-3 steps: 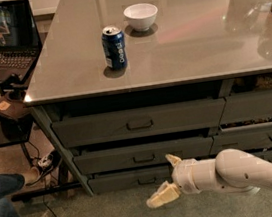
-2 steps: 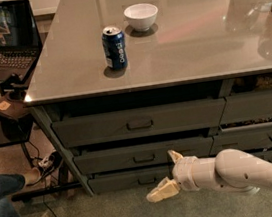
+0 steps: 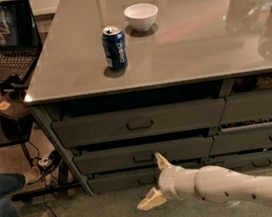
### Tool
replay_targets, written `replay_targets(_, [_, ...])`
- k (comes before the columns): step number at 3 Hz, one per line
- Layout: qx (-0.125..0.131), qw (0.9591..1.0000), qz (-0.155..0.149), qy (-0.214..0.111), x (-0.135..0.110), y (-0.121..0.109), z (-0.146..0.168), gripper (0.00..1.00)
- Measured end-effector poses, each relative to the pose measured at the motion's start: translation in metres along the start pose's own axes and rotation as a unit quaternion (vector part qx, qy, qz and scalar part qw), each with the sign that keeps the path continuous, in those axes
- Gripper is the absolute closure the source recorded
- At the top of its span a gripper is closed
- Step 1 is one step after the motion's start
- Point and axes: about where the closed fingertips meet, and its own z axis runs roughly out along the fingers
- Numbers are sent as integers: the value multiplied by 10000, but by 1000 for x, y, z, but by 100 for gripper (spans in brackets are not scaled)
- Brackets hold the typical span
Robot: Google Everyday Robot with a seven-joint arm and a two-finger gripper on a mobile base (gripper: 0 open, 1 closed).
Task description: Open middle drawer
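Got the gripper (image 3: 155,180) splayed wide, holding nothing, still out in front of the middle drawer (image 3: 103,160), just right of its handle (image 3: 143,158).

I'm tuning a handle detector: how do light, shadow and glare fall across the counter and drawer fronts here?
Camera view: the tabletop shows soft glare and reflections; the can and bowl cast small dark shadows; the middle drawer is dim, its handle low in contrast; the pale gripper, open just right of and below that handle, stands out clearly.
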Motion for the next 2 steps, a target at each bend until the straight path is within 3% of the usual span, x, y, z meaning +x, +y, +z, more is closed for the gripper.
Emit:
replay_targets(1, [347, 9994, 1, -53, -4, -16, 3, 0])
replay_targets(2, [416, 9991, -27, -125, -1, -18, 14, 0])
